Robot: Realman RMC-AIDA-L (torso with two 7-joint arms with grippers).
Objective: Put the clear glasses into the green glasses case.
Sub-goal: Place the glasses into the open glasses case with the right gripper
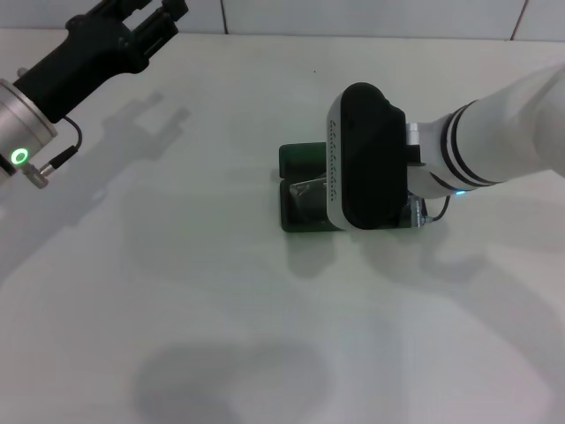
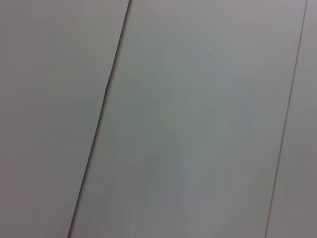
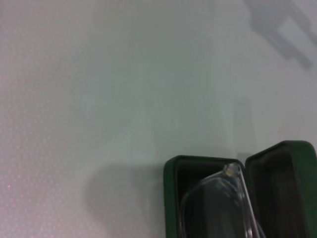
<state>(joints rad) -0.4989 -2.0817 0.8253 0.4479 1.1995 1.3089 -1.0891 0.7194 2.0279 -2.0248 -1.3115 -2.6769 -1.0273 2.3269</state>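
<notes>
The green glasses case (image 1: 298, 161) lies open at the table's middle, its lid standing up at the far side. In the right wrist view the case (image 3: 171, 198) shows its dark lining, and the clear glasses (image 3: 218, 198) rest inside the base, one end poking above the rim. A bit of the clear glasses (image 1: 309, 190) shows in the head view too. My right arm's wrist housing (image 1: 366, 159) hangs directly over the case and hides the right gripper's fingers. My left gripper (image 1: 163, 13) is parked high at the far left, open and holding nothing.
The white table (image 1: 177, 291) spreads all around the case. A tiled wall (image 2: 198, 124) fills the left wrist view. The table's far edge runs along the top of the head view.
</notes>
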